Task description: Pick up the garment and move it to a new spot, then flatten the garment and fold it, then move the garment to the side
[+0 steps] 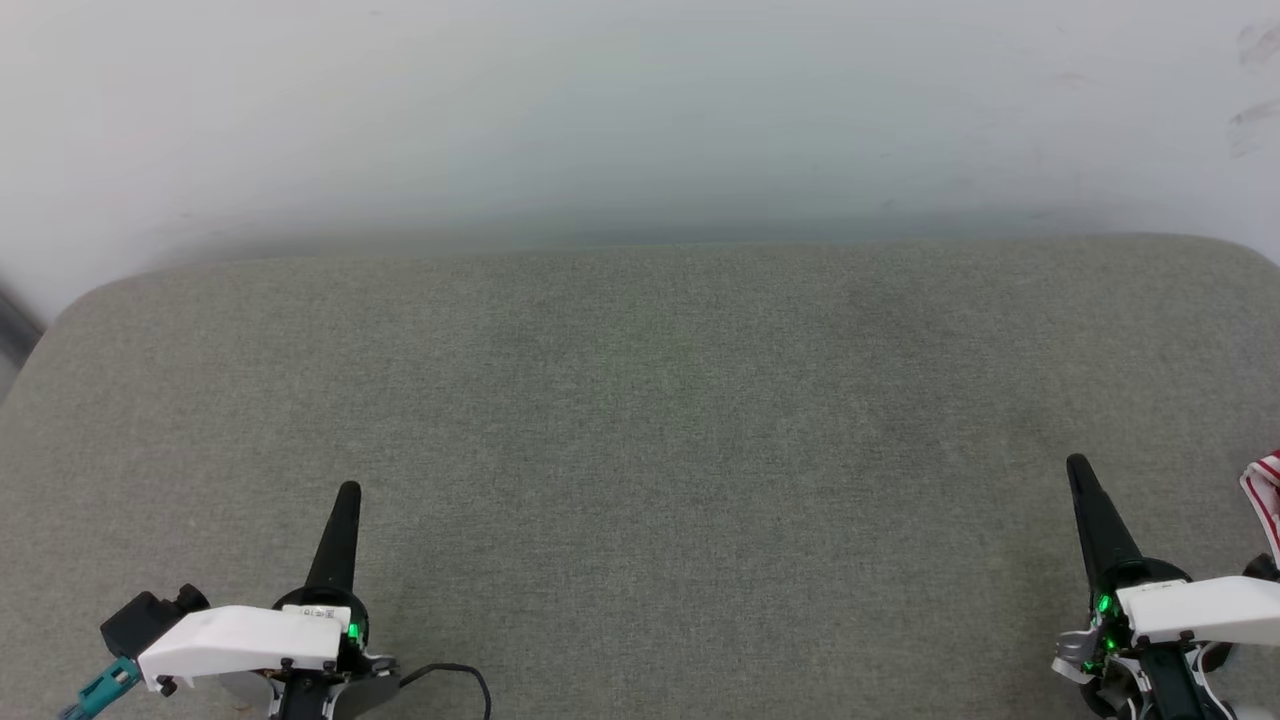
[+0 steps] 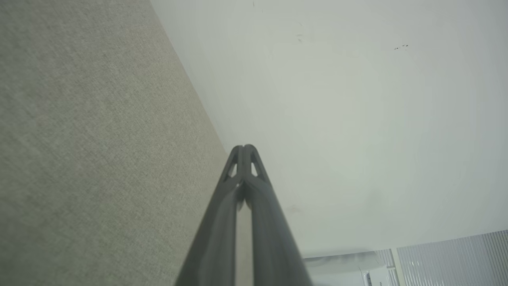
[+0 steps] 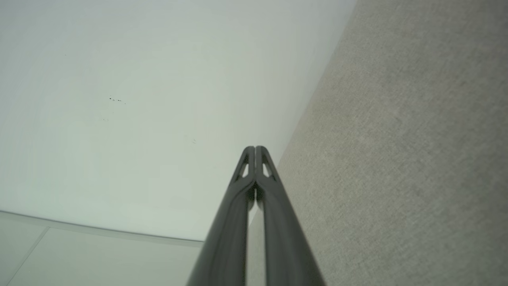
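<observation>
Grey worktop point(image 1: 640, 400); garment point(image 1: 1266, 490) edge at 3 o'clock, fold unseen: we can't tell start from finish. Left claw point(image 1: 347, 490), right claw point(image 1: 1077, 465) pressed together, empty.

No legible text or numbers.

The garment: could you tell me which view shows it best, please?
The head view: a sliver of the garment, its red-and-white striped trim, shows at its right edge, past the right gripper. The wrist views look along shut fingers at grey cushion and white wall.
</observation>
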You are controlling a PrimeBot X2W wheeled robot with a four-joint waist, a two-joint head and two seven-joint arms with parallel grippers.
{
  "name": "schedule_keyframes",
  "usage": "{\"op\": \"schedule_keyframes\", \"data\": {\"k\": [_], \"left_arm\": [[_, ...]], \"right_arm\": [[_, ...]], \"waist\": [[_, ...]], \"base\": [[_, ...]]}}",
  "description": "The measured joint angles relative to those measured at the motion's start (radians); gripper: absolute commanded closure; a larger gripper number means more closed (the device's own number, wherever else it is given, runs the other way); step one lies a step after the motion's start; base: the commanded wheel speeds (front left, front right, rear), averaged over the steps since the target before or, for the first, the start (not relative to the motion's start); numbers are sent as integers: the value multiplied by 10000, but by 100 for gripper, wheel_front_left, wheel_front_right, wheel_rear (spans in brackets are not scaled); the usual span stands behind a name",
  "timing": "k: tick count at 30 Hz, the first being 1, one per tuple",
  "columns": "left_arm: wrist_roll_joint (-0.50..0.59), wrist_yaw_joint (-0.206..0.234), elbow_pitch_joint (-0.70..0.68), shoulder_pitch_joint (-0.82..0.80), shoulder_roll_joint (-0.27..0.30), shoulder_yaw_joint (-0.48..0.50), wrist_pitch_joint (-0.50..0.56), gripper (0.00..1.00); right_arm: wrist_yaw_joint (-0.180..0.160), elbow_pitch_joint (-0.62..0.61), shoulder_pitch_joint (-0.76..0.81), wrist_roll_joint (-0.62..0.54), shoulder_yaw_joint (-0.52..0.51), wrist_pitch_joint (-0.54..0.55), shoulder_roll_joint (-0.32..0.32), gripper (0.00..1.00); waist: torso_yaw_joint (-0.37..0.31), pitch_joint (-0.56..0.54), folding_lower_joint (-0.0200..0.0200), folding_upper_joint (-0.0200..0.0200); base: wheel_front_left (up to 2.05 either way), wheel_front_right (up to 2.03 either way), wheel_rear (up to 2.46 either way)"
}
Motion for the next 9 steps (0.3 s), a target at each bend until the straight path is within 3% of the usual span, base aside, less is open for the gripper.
{"op": "schedule_keyframes", "data": {"k": [9], "left_arm": [[-711,0,121,-65,-4,75,205,100]], "right_arm": [[0,59,-36,675,-44,165,27,100]], "waist": [[17,-48,0,0]], "base": [[0,0,0]]}}
